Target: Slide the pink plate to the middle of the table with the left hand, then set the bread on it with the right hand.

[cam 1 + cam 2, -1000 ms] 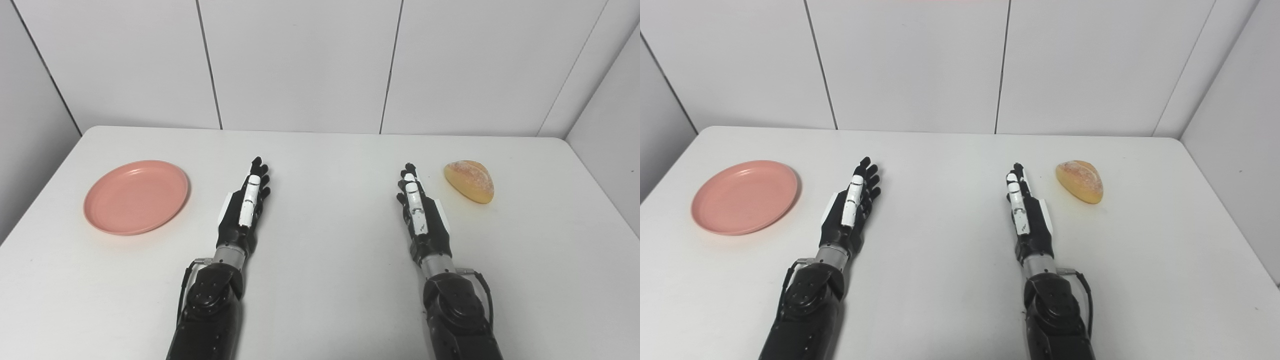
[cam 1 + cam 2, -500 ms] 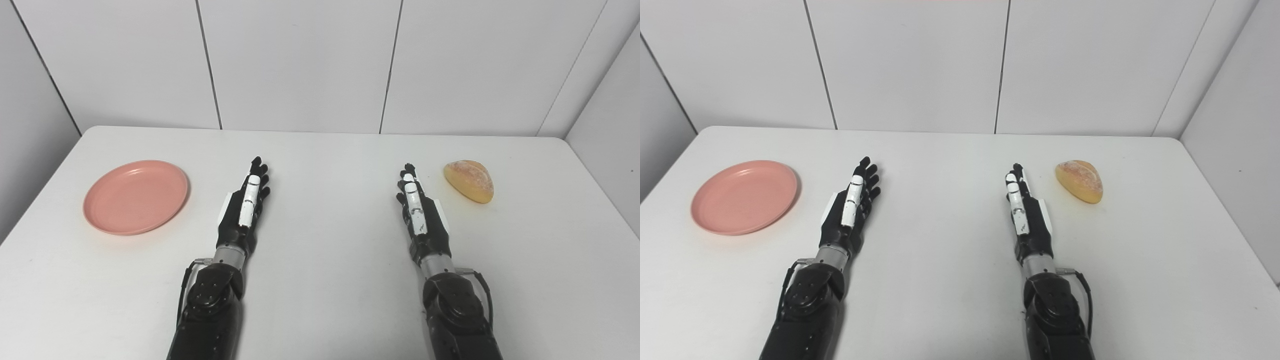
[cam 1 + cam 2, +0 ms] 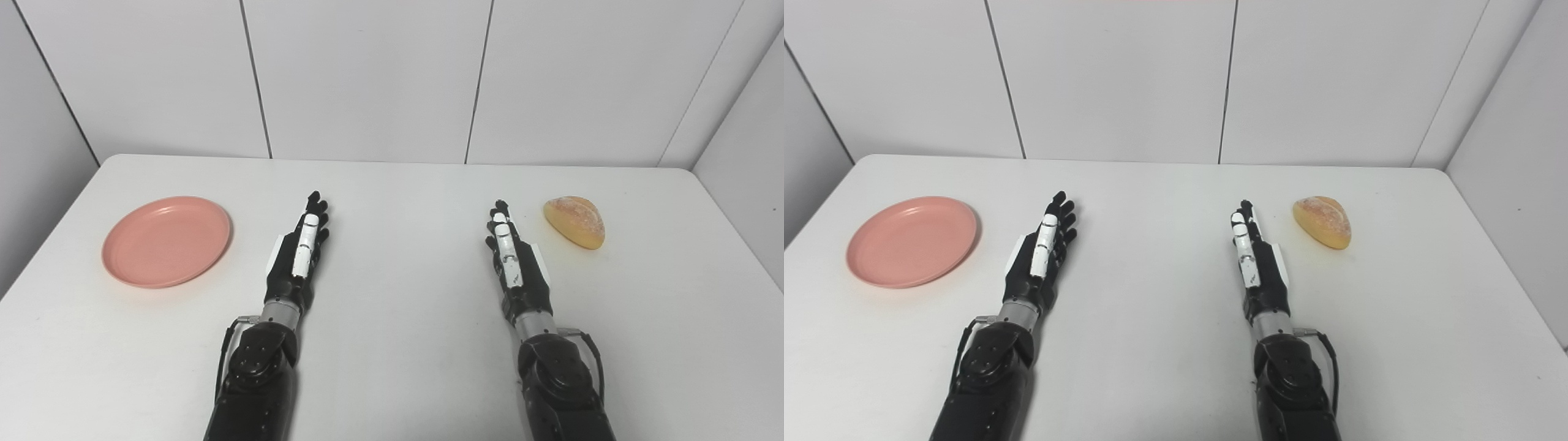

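While both hands lie empty with fingers extended, the pink plate sits far left, likely light and slippery; left hand should press its rim.

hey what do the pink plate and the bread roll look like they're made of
Pink plate: likely plastic or melamine, with a smooth, even matte colour and a soft sheen along the rim. Bread roll: golden crust with pale, floury-looking streaks; whether it is real bread or a foam replica cannot be told from here.

left hand still in about the same place, fingers extended as before
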{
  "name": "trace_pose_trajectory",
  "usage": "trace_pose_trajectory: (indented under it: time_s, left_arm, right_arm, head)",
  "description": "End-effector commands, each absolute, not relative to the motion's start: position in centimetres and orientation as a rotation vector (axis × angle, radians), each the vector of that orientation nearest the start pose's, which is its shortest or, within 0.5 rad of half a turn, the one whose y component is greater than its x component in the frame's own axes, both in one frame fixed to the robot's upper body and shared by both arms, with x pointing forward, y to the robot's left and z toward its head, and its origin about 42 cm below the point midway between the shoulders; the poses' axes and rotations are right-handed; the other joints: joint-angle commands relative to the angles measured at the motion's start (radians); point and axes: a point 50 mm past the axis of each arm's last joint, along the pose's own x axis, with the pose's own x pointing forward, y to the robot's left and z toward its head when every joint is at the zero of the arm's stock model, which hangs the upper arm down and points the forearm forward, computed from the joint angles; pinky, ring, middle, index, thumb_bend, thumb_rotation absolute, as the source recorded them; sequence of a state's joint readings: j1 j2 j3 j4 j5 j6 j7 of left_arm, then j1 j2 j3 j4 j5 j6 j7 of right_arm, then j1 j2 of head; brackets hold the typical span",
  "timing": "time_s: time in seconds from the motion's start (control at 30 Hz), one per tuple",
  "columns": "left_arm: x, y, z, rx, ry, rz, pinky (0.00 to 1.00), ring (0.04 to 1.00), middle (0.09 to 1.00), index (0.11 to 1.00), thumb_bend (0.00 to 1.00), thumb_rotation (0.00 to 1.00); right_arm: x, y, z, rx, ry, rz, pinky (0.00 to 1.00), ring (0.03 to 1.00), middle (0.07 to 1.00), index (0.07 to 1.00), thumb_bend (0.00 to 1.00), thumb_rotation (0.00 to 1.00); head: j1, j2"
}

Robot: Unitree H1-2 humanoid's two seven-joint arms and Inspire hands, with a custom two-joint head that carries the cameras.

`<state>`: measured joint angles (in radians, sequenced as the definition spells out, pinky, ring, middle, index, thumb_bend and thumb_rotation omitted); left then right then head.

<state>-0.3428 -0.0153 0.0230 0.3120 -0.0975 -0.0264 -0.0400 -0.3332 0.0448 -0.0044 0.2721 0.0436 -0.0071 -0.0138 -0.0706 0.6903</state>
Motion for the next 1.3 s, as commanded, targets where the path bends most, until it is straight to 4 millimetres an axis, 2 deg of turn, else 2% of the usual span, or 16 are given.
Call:
trace_pose_trajectory:
  time_s: [0.0, 0.63, 0.7, 0.8, 0.83, 0.87, 0.9, 1.0, 1.1, 1.27]
  left_arm:
    - [40.1, 17.3, 14.8, -0.107, -0.138, -0.127, 1.0, 1.0, 0.991, 0.979, 0.49, 1.0]
    - [39.8, 17.4, 14.9, -0.091, -0.13, -0.119, 0.99, 0.993, 0.981, 0.964, 0.49, 1.0]
    - [39.7, 17.4, 14.9, -0.083, -0.131, -0.119, 0.99, 0.995, 0.982, 0.966, 0.48, 1.0]
    - [39.6, 17.0, 14.9, -0.058, -0.139, -0.12, 0.98, 0.993, 0.981, 0.969, 0.49, 1.0]
    - [39.5, 16.9, 14.9, -0.058, -0.143, -0.12, 0.98, 0.993, 0.982, 0.97, 0.49, 1.0]
    - [39.5, 16.7, 14.9, -0.059, -0.15, -0.122, 0.98, 0.995, 0.983, 0.972, 0.5, 1.0]
    - [39.4, 16.6, 15.0, -0.059, -0.154, -0.124, 0.99, 0.998, 0.985, 0.975, 0.5, 1.0]
    - [39.6, 16.0, 15.5, -0.122, -0.181, -0.12, 1.0, 1.0, 0.993, 0.983, 0.49, 1.0]
    - [39.9, 15.8, 16.1, -0.145, -0.201, -0.107, 1.0, 1.0, 1.0, 0.999, 0.5, 1.0]
    - [40.4, 16.6, 17.2, -0.175, -0.239, -0.052, 1.0, 1.0, 1.0, 0.996, 0.51, 1.0]
  right_arm:
    - [39.7, -15.9, 15.4, 0.084, -0.146, 0.099, 1.0, 1.0, 1.0, 1.0, 0.63, 1.0]
    - [39.5, -15.9, 15.6, 0.095, -0.15, 0.101, 1.0, 1.0, 1.0, 1.0, 0.64, 1.0]
    - [39.4, -15.9, 15.6, 0.091, -0.151, 0.096, 1.0, 1.0, 1.0, 1.0, 0.64, 1.0]
    - [39.2, -16.4, 15.5, 0.07, -0.149, 0.09, 1.0, 1.0, 1.0, 1.0, 0.64, 1.0]
    - [39.1, -16.6, 15.4, 0.066, -0.149, 0.092, 1.0, 1.0, 1.0, 1.0, 0.64, 1.0]
    - [39.0, -16.9, 15.3, 0.067, -0.149, 0.094, 1.0, 1.0, 1.0, 1.0, 0.64, 1.0]
    - [38.9, -17.1, 15.2, 0.068, -0.147, 0.096, 1.0, 1.0, 1.0, 1.0, 0.64, 1.0]
    - [38.7, -18.2, 14.8, 0.093, -0.143, 0.098, 1.0, 1.0, 1.0, 1.0, 0.63, 1.0]
    - [38.6, -19.0, 14.3, 0.111, -0.139, 0.068, 1.0, 0.987, 0.989, 0.988, 0.65, 0.95]
    - [38.6, -19.7, 13.8, 0.106, -0.145, 0.065, 1.0, 0.99, 0.993, 0.997, 0.66, 0.95]
  head:
    - [0.001, 0.0]
    - [0.008, -0.008]
    - [0.029, -0.017]
    - [0.119, -0.044]
    - [0.119, -0.044]
    - [0.162, -0.061]
    - [0.168, -0.063]
    - [0.24, -0.096]
    - [0.276, -0.123]
    - [0.314, -0.149]
